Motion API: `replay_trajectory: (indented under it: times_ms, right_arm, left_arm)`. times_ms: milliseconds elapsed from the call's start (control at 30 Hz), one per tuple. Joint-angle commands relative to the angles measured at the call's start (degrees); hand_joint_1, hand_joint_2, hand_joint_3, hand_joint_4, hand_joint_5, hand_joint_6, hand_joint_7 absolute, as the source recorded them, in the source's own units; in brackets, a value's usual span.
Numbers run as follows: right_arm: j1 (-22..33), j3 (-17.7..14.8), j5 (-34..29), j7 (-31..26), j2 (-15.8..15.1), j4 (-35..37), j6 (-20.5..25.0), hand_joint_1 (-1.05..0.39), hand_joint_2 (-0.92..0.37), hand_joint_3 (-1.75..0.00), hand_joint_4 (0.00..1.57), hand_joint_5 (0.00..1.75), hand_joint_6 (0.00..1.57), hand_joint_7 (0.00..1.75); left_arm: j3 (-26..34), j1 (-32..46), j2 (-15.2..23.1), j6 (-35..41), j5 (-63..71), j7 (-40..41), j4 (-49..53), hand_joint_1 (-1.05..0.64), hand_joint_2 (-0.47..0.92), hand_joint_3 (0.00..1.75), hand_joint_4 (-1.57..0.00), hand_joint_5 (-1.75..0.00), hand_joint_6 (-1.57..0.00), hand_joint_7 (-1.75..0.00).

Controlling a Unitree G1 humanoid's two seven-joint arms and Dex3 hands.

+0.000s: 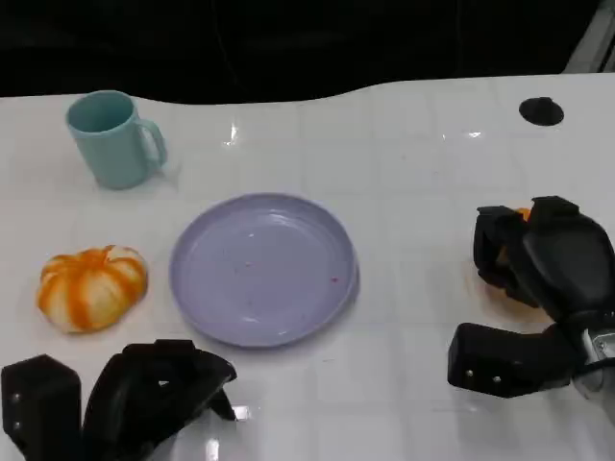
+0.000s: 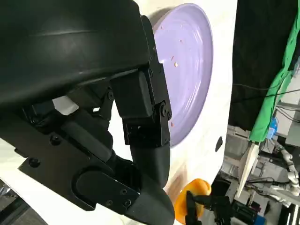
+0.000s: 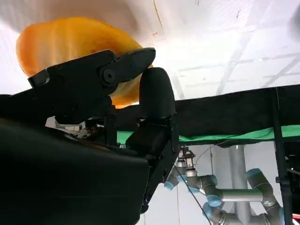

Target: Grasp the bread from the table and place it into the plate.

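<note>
Fingers (image 1: pixel 500 252) around rounded orange bread (image 3: pixel 70 47)

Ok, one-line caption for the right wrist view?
Right hand closing its fingers around the orange bread on the white table.

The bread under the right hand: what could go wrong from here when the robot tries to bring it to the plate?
1. The right hand covers most of the bread, and whether its fingers hold it firmly cannot be told; it may slip when lifted.
2. The purple plate has a low rim, so the rounded bread might roll out if released from high.
3. The left hand rests near the plate and could nudge it.
</note>
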Motion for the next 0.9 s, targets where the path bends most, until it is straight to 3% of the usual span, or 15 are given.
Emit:
replay_trajectory:
  times_ms: [33, 133, 467, 900]
  right_arm:
    - [-0.94, -1.15, 1.85, -1.44, -0.48, -0.58, -2.68, -0.07, -0.38, -1.07, 0.96, 1.75, 0.82, 1.6]
    - [-1.06, -1.67, 2.6, -2.02, -0.66, -1.27, -5.02, -0.04, -0.28, -1.25, 0.98, 1.75, 0.82, 1.63]
    - [-0.73, -3.21, 5.67, 2.86, 1.35, -10.52, -8.19, -0.03, -0.19, -1.47, 1.03, 1.75, 0.89, 1.57]
    - [-2.9, -3.37, 6.61, 7.49, 5.42, -12.97, -9.89, -0.1, -0.21, -1.52, 1.03, 1.75, 0.87, 1.6]
  left_arm:
    - [0.02, 0.5, 0.62, -0.07, 0.79, 0.42, 0.68, -1.05, 0.65, 0.17, -0.91, -1.48, -1.57, -0.28]
    - [-0.01, 0.39, 0.52, -0.04, 0.69, 0.35, 0.8, -1.05, 0.64, 0.17, -0.92, -1.48, -1.57, -0.28]
    - [-0.03, -0.01, 0.42, 0.09, 1.05, 0.74, 1.08, -1.05, 0.64, 0.17, -0.92, -1.48, -1.57, -0.3]
    - [-0.23, -0.16, 0.3, -0.02, 1.6, 0.83, 1.38, -1.05, 0.64, 0.17, -0.91, -1.5, -1.57, -0.3]
